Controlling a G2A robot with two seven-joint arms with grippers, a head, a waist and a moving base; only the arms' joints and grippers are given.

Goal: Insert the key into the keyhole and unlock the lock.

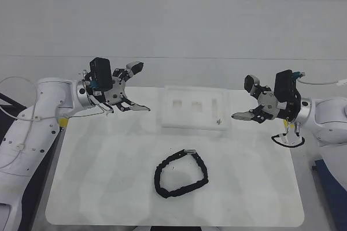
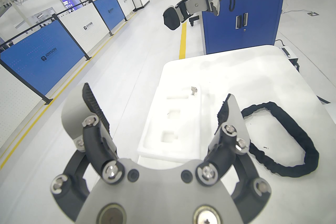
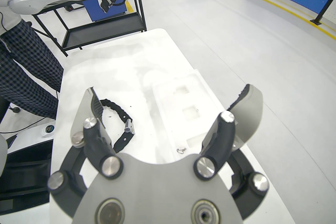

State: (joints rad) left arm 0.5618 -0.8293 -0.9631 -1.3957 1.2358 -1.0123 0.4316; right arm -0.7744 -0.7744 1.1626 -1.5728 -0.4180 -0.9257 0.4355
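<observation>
You can pass low over the table [image 1: 92, 173] on either side of the lock [image 1: 202, 167]. The foam tray [image 1: 169, 118] obstructs the far middle.

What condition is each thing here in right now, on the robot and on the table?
Left end effector: open, holding nothing.
Right end effector: open, holding nothing.
Foam tray: flat on the table.
Chain lock: lying in a closed loop on the table, untouched.
Key: lying loose on the foam tray, not in the chain lock.
</observation>
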